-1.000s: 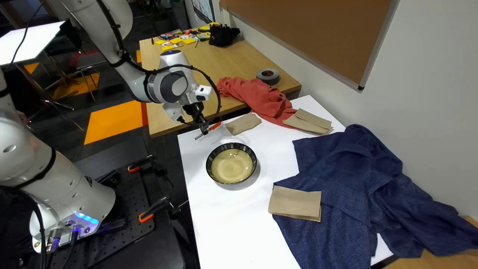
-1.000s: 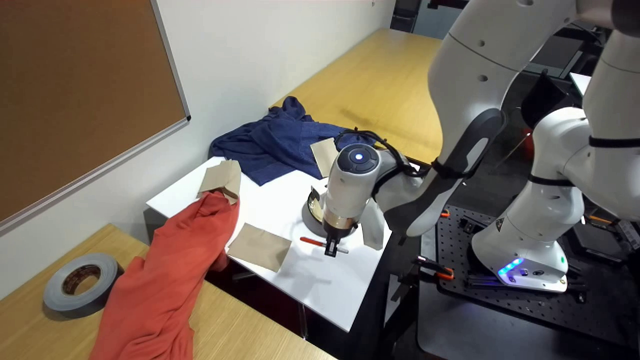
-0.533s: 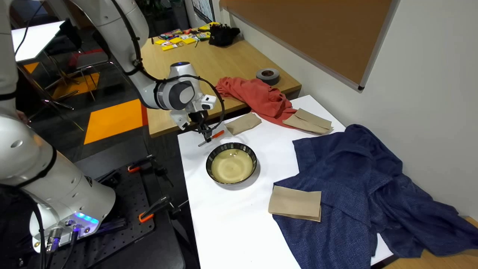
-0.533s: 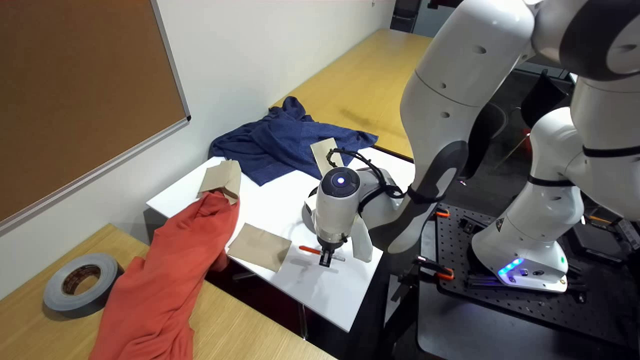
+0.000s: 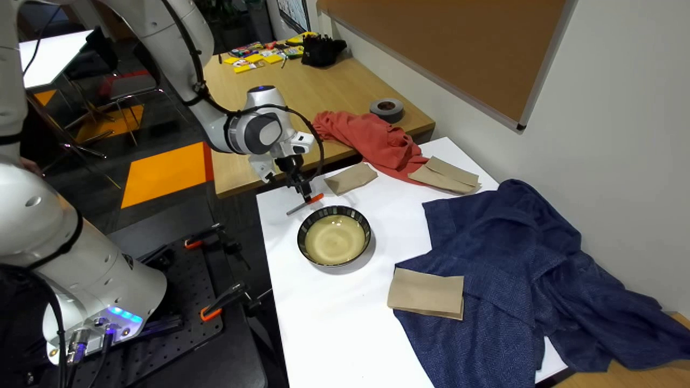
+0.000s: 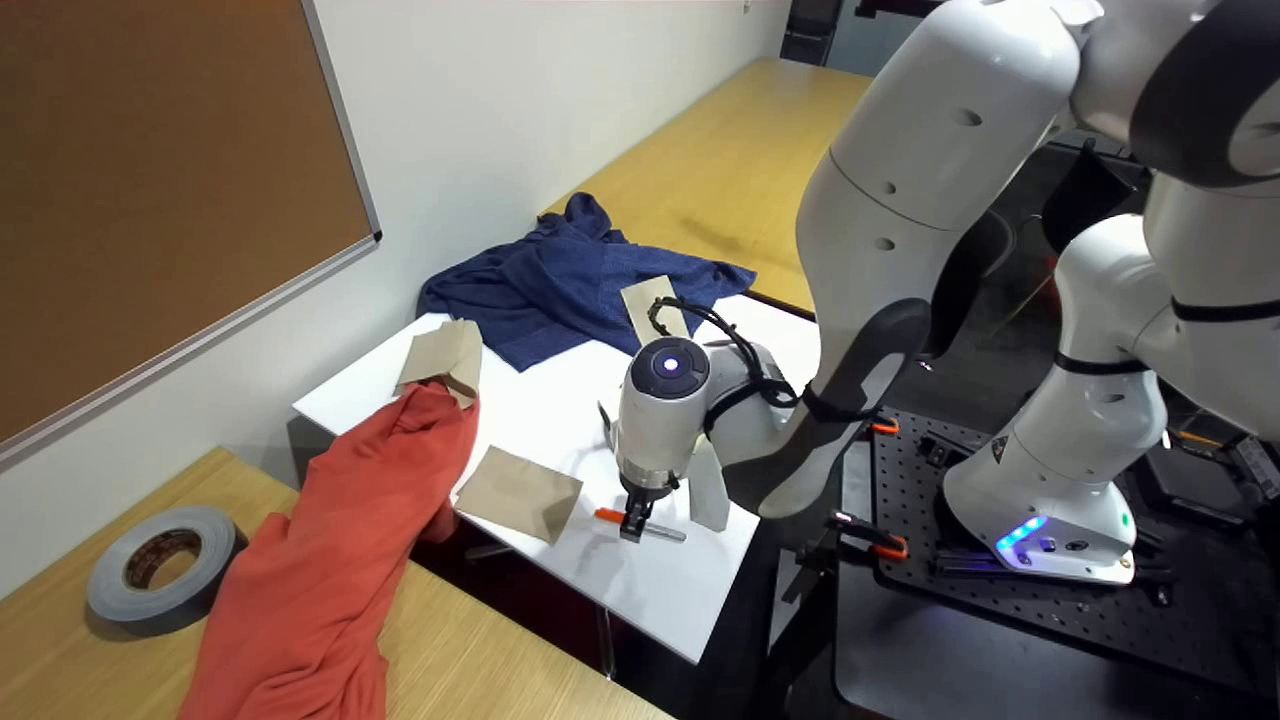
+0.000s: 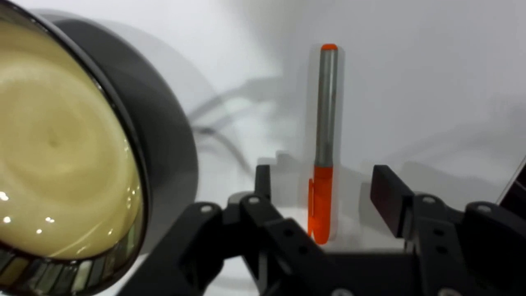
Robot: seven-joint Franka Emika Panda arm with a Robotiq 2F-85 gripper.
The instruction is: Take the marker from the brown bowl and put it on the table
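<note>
marker [image 7: 326,123] lowered onto table [image 5: 323,318], outside brown bowl [image 5: 334,240]; pincer [image 7: 321,189] parted around it

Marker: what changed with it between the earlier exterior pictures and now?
The marker has come down onto the white table and been let go; the end effector, which held it, lowered with it and now stands open, straddling it. The brown bowl, navy cloth and red cloth stayed put.
</note>
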